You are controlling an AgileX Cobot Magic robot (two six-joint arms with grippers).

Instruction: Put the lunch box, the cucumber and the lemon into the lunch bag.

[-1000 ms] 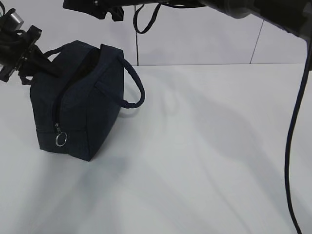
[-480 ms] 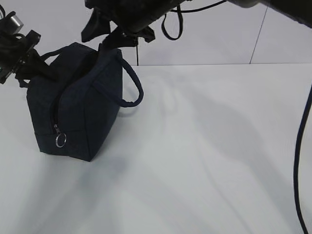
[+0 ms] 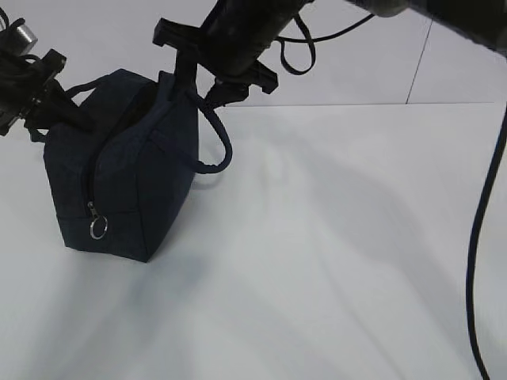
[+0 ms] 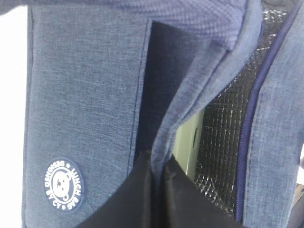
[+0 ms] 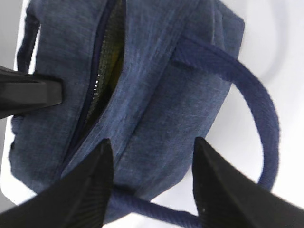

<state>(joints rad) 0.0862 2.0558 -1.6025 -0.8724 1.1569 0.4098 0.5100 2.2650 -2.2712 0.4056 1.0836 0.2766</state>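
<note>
The navy lunch bag stands at the left of the white table, its top zipper open. My left gripper is shut on the bag's left top rim and holds the opening apart. The pale green lunch box shows inside against the silver lining. My right gripper is open and empty, its jaws astride the bag's right top edge above the near handle. A yellowish-green patch shows in the opening; I cannot tell which item it is. The cucumber and lemon are otherwise hidden.
The silver ring pull hangs low on the bag's front end. A black cable runs down the right side. The white table stretches right of and in front of the bag, with a wall behind.
My right arm has come down from the top of the view to the bag's right top edge. The bag's top has shifted slightly left. The left gripper has kept its hold.
</note>
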